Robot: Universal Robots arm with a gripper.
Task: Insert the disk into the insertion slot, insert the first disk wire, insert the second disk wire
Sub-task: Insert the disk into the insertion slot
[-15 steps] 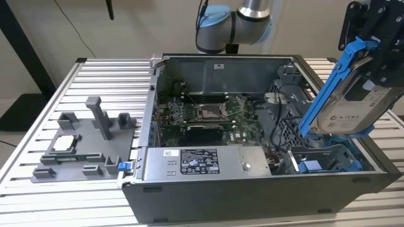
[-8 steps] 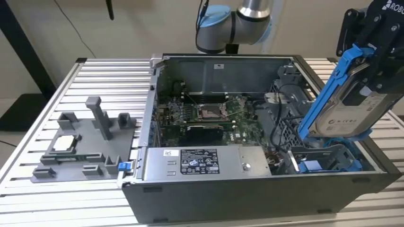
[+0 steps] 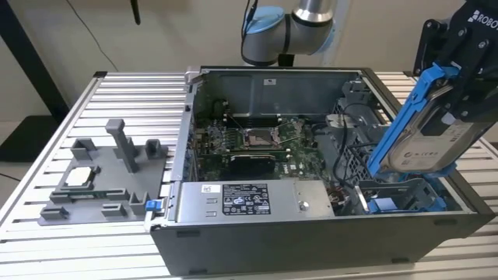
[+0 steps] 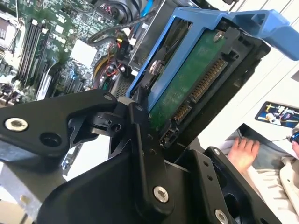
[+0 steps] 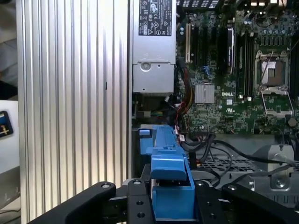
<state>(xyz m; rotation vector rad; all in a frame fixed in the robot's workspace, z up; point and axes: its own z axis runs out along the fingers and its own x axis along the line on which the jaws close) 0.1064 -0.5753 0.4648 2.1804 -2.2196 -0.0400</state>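
Exterior view: my tool (image 3: 455,87) hangs at the exterior view's right, above the near corner of the open computer case (image 3: 311,248)
Tool state: closed on the disk (image 3: 424,137), gripping its blue frame from both sides
Disk: tilted steeply, white label facing the exterior camera, top end up in my tool, bottom end low over the slot (image 3: 412,189)
Slot: grey bay with blue tabs in the case corner at the exterior view's right; the disk is not lying seated in it, and I cannot tell whether its lower edge touches the bay
First wrist view: the disk's blue frame edge (image 5: 166,154) runs up between my black fingers (image 5: 138,205), with the circuit board (image 5: 224,93) beyond
Second wrist view: the disk's green underside (image 4: 187,88) and its connector row face the camera; a person's hand (image 4: 243,150) rests well beyond the disk
Power box: grey, labelled (image 3: 249,200), along the near wall of the case, beside the slot
Cables: black, loose (image 3: 344,154), between the circuit board and the slot
Surface: slatted metal (image 3: 116,87), carrying the case and a grey parts holder (image 3: 101,175) at the exterior view's left
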